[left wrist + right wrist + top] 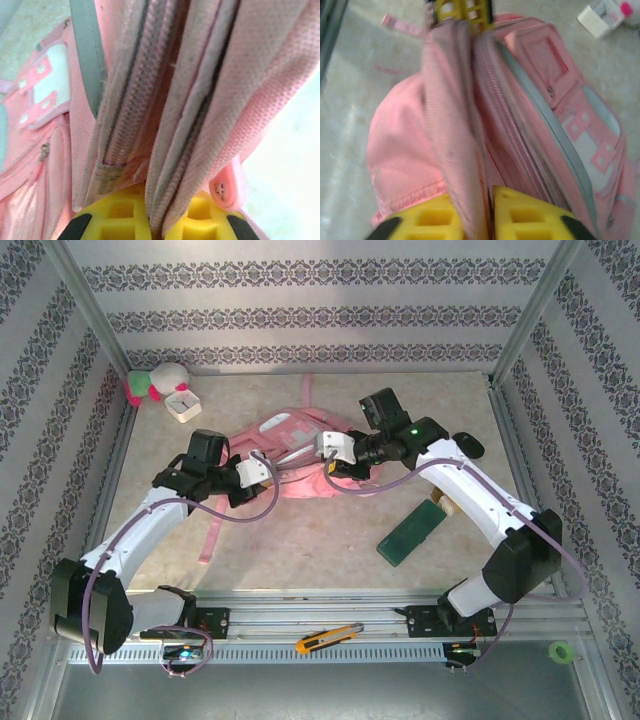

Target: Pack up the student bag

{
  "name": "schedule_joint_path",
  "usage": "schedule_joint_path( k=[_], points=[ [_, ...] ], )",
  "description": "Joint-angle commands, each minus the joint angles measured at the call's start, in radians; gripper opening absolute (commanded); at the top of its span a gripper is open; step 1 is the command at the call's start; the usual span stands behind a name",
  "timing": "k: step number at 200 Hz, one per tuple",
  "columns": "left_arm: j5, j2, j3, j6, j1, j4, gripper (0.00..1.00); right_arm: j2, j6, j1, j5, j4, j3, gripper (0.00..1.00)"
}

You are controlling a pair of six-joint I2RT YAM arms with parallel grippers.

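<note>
1. The bag [292, 455] sits at upper centre of the top view, mid-table [300, 540], between both arms.
2. The left gripper [156, 222] is clamped tight on a fold of the bag's zip edge. The right gripper [489, 212] pinches the same ridge from the opposite end, its pads narrow with fabric between them.
3. Risk: only thin fabric is pinched. An uneven pull or lift could slide the fold out of one grip and let the bag sag.
4. Risk: the strap [208, 535] trailing toward lower left could catch under the left arm.
5. The long axis seems to run left-right in the top view, along the pinched ridge. The patched front pockets face the upper frame, though the bunching makes this uncertain.
</note>
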Motion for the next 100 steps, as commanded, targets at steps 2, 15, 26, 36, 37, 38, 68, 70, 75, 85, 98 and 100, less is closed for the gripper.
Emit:
schedule_joint_path(
  k=[2, 15, 26, 36, 37, 38, 68, 70, 75, 85, 98, 100],
  points=[
    [0.246, -0.048, -0.073, -0.303, 0.006, 0.133, 0.00, -0.036, 0.262, -0.006, -0.006, 0.054, -0.018, 0.41],
    [0.286, -0.047, -0.120, -0.442, 0.006, 0.215, 0.00, -0.037, 0.389, -0.006, 0.039, 0.023, -0.019, 0.52],
    [0.286, -0.045, -0.154, -0.541, 0.006, 0.281, 0.00, -0.050, 0.487, -0.001, 0.072, -0.005, -0.029, 0.60],
    [0.280, -0.042, -0.179, -0.605, 0.005, 0.331, 0.00, -0.077, 0.567, 0.012, 0.125, -0.020, -0.050, 0.64],
    [0.280, -0.042, -0.180, -0.609, 0.006, 0.334, 0.00, -0.079, 0.575, 0.014, 0.133, -0.022, -0.053, 0.64],
    [0.280, -0.040, -0.182, -0.611, 0.006, 0.337, 0.00, -0.084, 0.587, 0.017, 0.142, -0.024, -0.056, 0.64],
    [0.346, 0.006, -0.200, -0.716, 0.007, 0.407, 0.00, -0.220, 0.822, 0.142, 0.350, -0.087, -0.108, 0.65],
    [0.353, 0.010, -0.200, -0.719, 0.006, 0.408, 0.00, -0.229, 0.839, 0.152, 0.363, -0.092, -0.109, 0.65],
    [0.376, 0.018, -0.197, -0.723, 0.006, 0.411, 0.00, -0.251, 0.888, 0.178, 0.392, -0.102, -0.112, 0.65],
    [0.402, 0.032, -0.196, -0.725, 0.006, 0.409, 0.00, -0.298, 1.014, 0.224, 0.442, -0.112, -0.119, 0.66],
    [0.414, 0.041, -0.196, -0.717, 0.007, 0.397, 0.00, -0.347, 1.203, 0.274, 0.479, -0.099, -0.127, 0.65],
    [0.417, 0.042, -0.196, -0.715, 0.007, 0.395, 0.00, -0.354, 1.231, 0.284, 0.484, -0.094, -0.129, 0.64]
  ],
)
